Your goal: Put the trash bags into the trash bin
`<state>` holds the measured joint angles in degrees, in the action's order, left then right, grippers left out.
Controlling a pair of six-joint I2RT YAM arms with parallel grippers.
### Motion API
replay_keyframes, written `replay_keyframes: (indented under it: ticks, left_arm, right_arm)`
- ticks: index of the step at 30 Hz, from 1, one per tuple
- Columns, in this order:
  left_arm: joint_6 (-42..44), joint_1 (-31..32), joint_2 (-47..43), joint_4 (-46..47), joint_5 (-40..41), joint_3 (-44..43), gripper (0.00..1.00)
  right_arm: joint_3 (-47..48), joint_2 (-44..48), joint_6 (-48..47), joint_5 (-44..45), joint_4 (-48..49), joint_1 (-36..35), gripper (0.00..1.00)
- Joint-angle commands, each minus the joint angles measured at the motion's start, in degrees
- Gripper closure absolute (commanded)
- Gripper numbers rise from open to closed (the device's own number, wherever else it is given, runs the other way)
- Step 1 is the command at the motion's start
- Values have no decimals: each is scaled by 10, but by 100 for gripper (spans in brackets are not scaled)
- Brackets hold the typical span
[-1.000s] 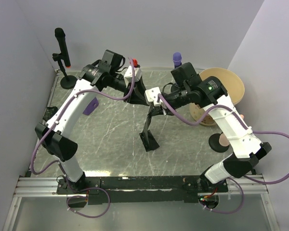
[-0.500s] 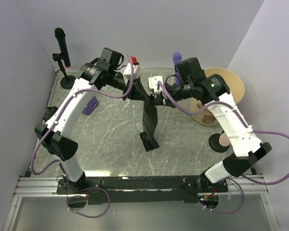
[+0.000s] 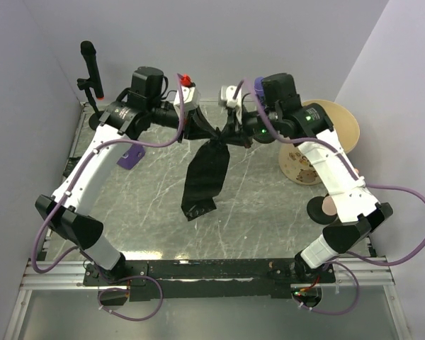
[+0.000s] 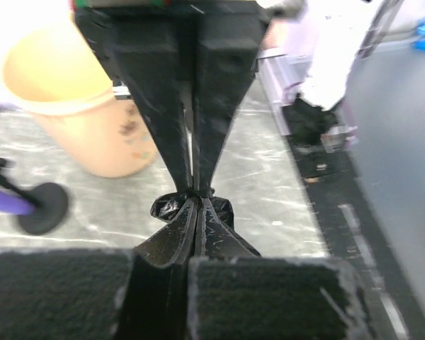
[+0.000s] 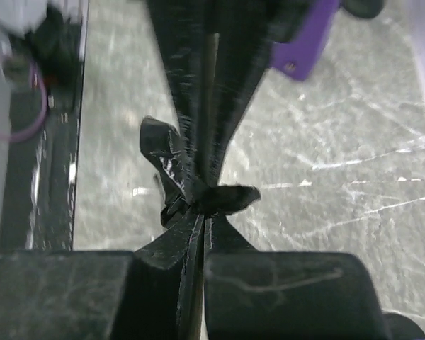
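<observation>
Jaws first: your left gripper (image 4: pixel 196 212) is closed to a slit, with a bunched neck of black film pinched between its fingers. Your right gripper (image 5: pixel 202 216) meets it tip to tip from the other side, its fingers just as tight on that same twisted bunch. So both hold one trash bag (image 3: pixel 207 177) by its gathered top, raised above the table (image 3: pixel 269 212). From that bunch the trash bag hangs down as a long, crinkled, glossy strip that widens toward its lower end. You cannot tell from above whether that end touches the table or hangs just clear of it.

The bin (image 3: pixel 343 120) stands upright to the right of the pinch point, well apart from the trash bag, which is wholly outside it. You see its pale inside from above, and the left wrist view shows the small print on its tan side. A black round base (image 3: pixel 319 207) lies near the bin, on the side toward your arm bases. A purple stand (image 4: pixel 3 200) with a dark round foot sits just beside the bin in the left wrist view. Far to the left of the bin, beyond both grippers, a black microphone (image 3: pixel 90 67) stands upright.
</observation>
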<state>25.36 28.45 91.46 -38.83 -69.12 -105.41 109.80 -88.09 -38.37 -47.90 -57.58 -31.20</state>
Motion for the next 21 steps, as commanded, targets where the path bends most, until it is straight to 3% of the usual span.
replay_keyframes:
  ticks: [1,5,8,10,13,16,19,21]
  left_arm:
    - [65,3,14,-92,36,-46,99]
    - [-19,3,-42,35,43,-6,99]
    - [-58,3,-56,112,98,3,99]
    - [-22,6,-51,97,148,6,99]
    - [95,6,-38,3,195,12,100]
    - [147,9,-43,-71,188,13,100]
    - [122,22,-73,-29,180,3,100]
    - [88,29,-81,19,184,-7,99]
  right_arm:
    - [34,27,91,-38,122,27,100]
    - [-39,20,100,51,127,26,100]
    - [-82,32,61,1,86,-4,100]
    - [-76,63,12,-84,53,-18,100]
    - [-54,86,126,-113,150,-2,100]
    - [8,52,156,-1,158,17,100]
    - [-19,30,136,129,153,18,100]
    - [-48,26,147,108,150,12,100]
